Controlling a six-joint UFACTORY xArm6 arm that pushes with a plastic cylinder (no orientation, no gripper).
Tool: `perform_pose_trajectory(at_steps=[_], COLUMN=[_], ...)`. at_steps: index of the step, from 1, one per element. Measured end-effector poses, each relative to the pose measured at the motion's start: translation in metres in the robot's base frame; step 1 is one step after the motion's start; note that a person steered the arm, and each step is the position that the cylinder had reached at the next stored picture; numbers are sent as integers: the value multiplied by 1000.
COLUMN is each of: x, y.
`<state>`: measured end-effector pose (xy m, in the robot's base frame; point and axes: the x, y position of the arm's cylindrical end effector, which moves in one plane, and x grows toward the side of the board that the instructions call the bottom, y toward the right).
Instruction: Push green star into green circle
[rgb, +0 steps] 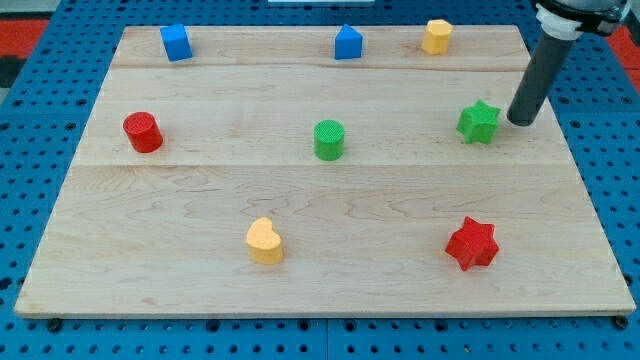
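The green star (479, 122) lies on the wooden board at the view's right, a little above mid-height. The green circle (329, 139), a short cylinder, stands near the board's centre, well to the left of the star. My tip (520, 121) rests on the board just to the right of the green star, with a small gap between them. The dark rod rises from it toward the view's top right corner.
A red cylinder (143, 132) stands at the left. A blue cube (176, 42), a blue house-shaped block (348, 42) and a yellow hexagon (436, 36) line the top edge. A yellow heart (264, 241) and a red star (472, 243) lie near the bottom.
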<state>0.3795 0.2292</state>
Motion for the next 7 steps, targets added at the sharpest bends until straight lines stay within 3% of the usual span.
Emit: perform_pose_trajectory(at_steps=[1,2,3,4,5,6,7], x=[34,18,-20,-26,1,2,-48], y=[-75,-91,-30,-73,-157,-173,-90])
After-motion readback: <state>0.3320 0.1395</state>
